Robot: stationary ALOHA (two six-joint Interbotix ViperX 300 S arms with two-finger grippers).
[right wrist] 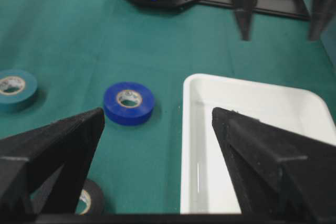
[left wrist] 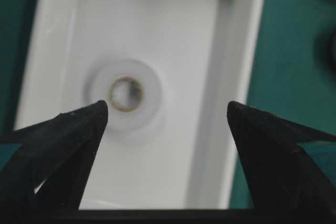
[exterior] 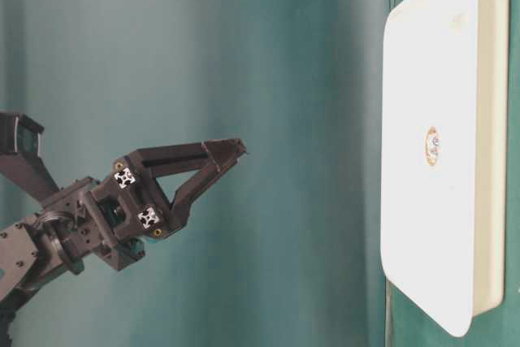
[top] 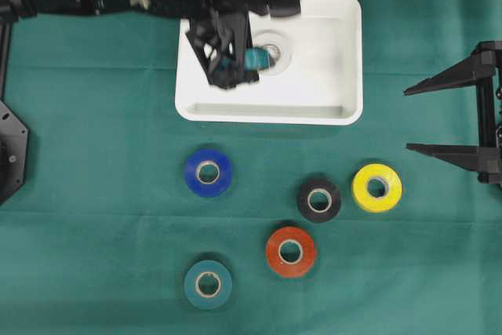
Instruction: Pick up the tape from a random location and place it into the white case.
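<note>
The white case [top: 345,100] lies at the back middle of the green cloth. A white tape [top: 276,51] lies flat on its floor. My left gripper [top: 241,67] hangs over the case's left half, open and empty. In the left wrist view the white tape [left wrist: 126,100] sits just beyond my left fingertip [left wrist: 97,114], free of the open left gripper [left wrist: 167,111]. My right gripper [top: 407,119] stands wide open at the right edge with nothing in it; in its own view the right gripper [right wrist: 157,114] frames the case's rim [right wrist: 185,145].
Several more tape rolls lie on the cloth in front of the case: blue [top: 208,172], black [top: 319,199], yellow [top: 377,187], red [top: 291,252] and teal [top: 208,283]. The left arm's black body covers the back left.
</note>
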